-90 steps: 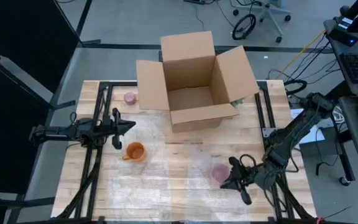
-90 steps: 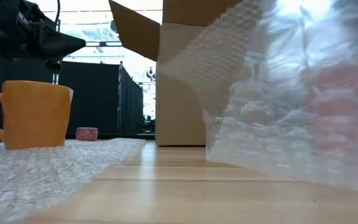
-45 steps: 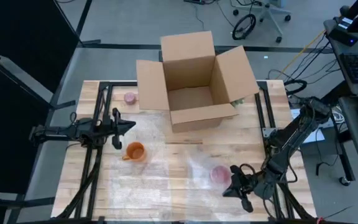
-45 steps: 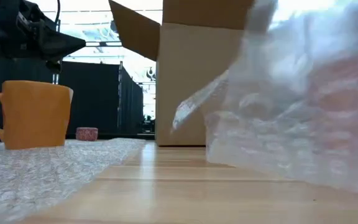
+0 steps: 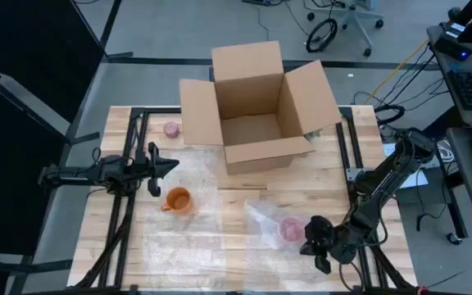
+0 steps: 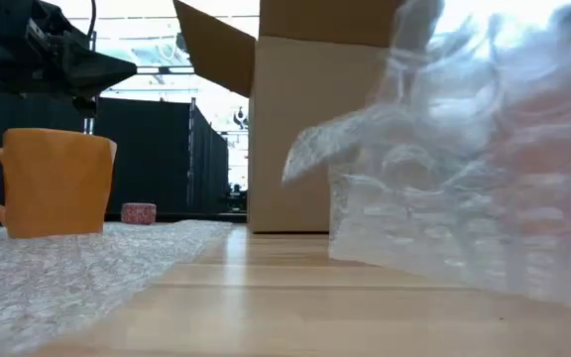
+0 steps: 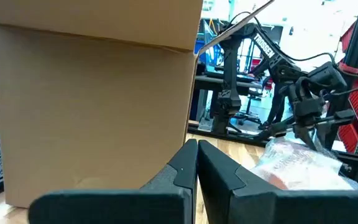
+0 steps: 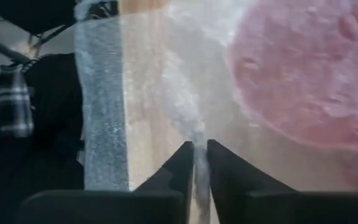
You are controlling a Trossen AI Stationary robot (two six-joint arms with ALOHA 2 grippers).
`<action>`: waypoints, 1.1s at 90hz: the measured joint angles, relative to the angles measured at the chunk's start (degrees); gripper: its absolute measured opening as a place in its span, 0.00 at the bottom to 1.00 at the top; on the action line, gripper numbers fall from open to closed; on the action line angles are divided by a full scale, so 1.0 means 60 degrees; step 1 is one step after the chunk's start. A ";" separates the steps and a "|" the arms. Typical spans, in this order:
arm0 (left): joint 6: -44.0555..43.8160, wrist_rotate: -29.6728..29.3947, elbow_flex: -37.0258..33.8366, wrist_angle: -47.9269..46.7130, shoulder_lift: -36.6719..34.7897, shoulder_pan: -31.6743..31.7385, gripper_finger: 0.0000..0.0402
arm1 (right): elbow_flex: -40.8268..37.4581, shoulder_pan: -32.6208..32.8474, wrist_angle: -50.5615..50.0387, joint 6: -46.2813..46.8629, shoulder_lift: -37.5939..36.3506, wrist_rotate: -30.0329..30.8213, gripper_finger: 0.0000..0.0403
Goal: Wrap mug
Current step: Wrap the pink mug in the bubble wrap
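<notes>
The right gripper (image 5: 318,244) sits low at the table's near right corner, its two fingers (image 8: 182,163) pressed almost together on a thin fold of bubble wrap (image 5: 262,223). That clear sheet is bunched up and draped over a pink mug (image 5: 289,229), which stands just beside the gripper, toward the middle of the near edge. From table height the wrap (image 6: 464,159) rises as a crinkled, cloudy mound filling the right of the view, with the pink showing faintly through it.

An orange mug (image 5: 177,199) stands upright on the left half of the wooden table (image 5: 220,254), its handle pointing to the left edge, resting on a flat stretch of bubble wrap that lies across the boards. The left gripper (image 5: 169,166) hangs just beyond that mug, toward the far side, with its fingers (image 7: 185,171) closed together on nothing; its arm reaches in from the left edge.

A large cardboard box (image 5: 256,115) stands open at the middle of the far edge, flaps spread outward. A small pink roll (image 5: 171,129), perhaps tape, lies on the table just left of the box near the far left corner.
</notes>
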 joint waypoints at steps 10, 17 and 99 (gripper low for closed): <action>0.0000 0.0000 0.0020 -0.0023 0.0000 -0.0002 0.00 | 0.0000 0.0001 -0.0135 0.0049 0.0160 -0.0004 0.23; 0.0011 0.0000 0.0224 -0.0142 0.0039 -0.0004 0.00 | -0.0004 0.0001 -0.0199 -0.0019 0.0204 -0.0002 0.28; 0.1627 0.0069 0.6871 -0.1527 0.8967 -0.2102 0.00 | -0.0004 -0.0002 -0.0413 -0.0393 0.0206 0.0007 0.36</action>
